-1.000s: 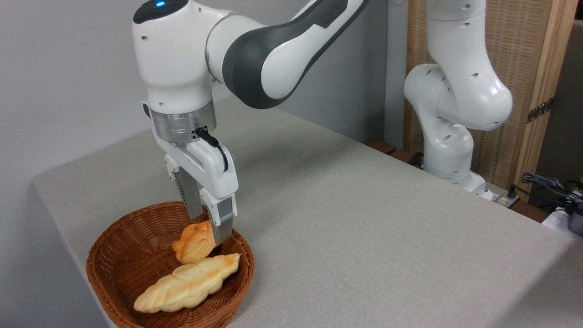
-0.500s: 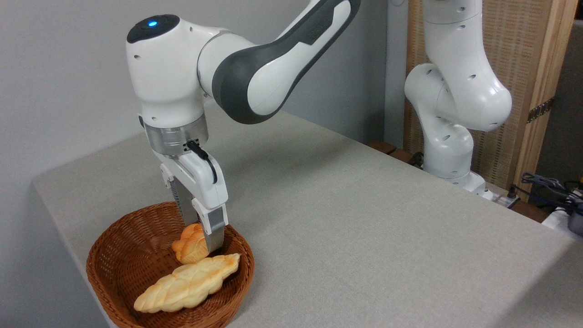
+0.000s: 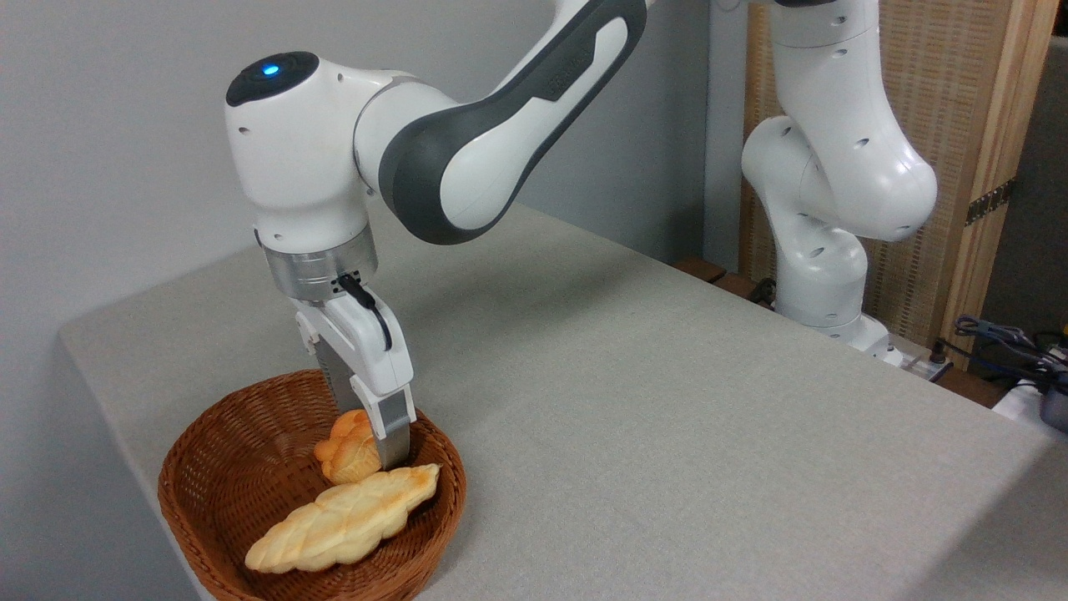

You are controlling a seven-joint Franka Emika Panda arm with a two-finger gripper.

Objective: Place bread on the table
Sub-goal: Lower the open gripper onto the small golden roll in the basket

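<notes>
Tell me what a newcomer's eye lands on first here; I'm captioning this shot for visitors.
The big white and grey robot arm sweeps in from the upper right. Its gripper reaches down into a brown wicker basket at the table's near left corner, fingers either side of a small orange bun. A longer pale braided loaf lies in front.

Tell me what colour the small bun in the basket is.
Orange-golden bun, clearest in the fixed camera view.

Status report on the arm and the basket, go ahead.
Gripper down in basket, fingers straddling the bun, grip not confirmed. Bun not lifted. Braided loaf lies against it, in front.
</notes>
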